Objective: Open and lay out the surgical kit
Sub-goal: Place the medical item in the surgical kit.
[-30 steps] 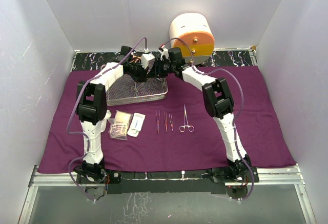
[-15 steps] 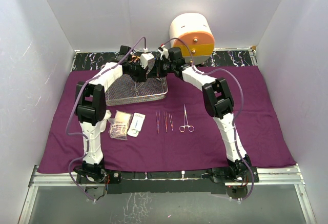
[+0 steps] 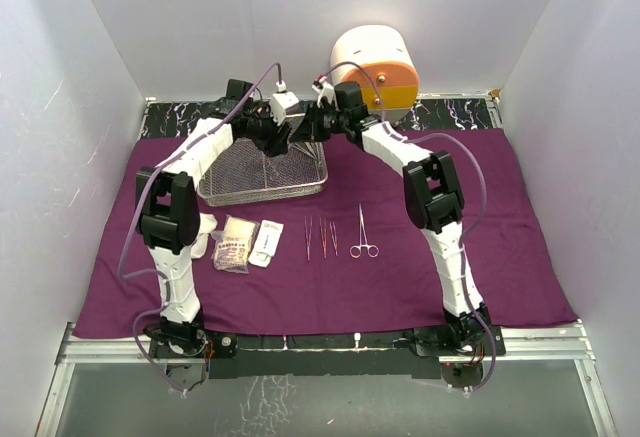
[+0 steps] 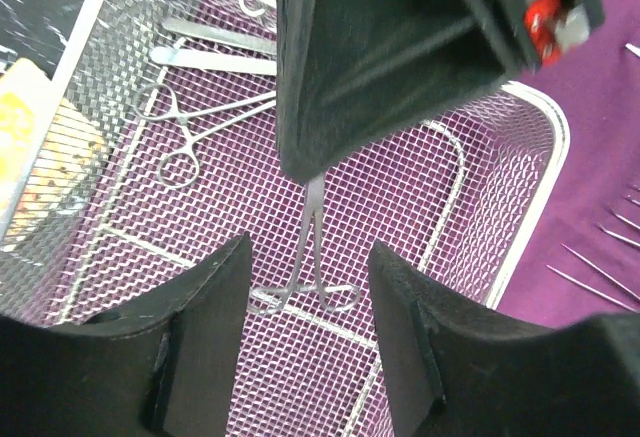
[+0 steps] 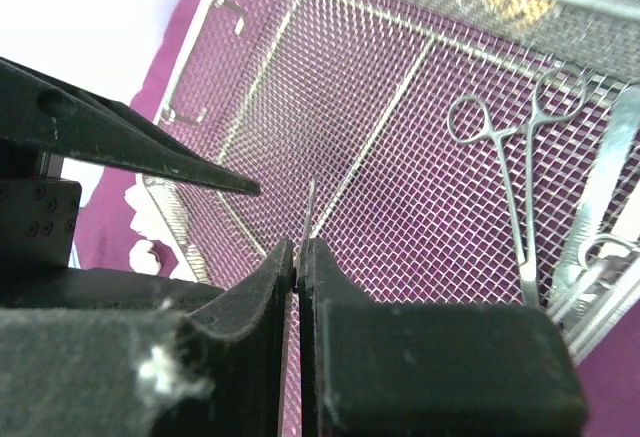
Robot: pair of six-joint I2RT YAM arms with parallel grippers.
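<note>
The wire-mesh tray (image 3: 262,179) sits at the back left of the purple cloth (image 3: 500,217). Both grippers hang over it, tip to tip. My right gripper (image 5: 298,249) is shut on thin forceps (image 4: 312,247), whose ring handles dangle just above the mesh. My left gripper (image 4: 307,267) stands open, one finger on either side of those handles, touching nothing. More forceps (image 4: 200,127) and flat tweezers (image 4: 215,57) lie in the tray's far end. On the cloth in front lie a gauze wad (image 3: 205,237), two packets (image 3: 235,240), thin tweezers (image 3: 308,237) and another pair of forceps (image 3: 362,232).
The white-and-orange cabinet (image 3: 375,67) stands behind the right arm at the back. A black marbled strip (image 3: 455,114) runs along the cloth's far edge. A yellow flat pack (image 4: 40,147) shows beside the tray's outer wall.
The left arm has moved up over the tray. The right wrist has lifted slightly with it.
</note>
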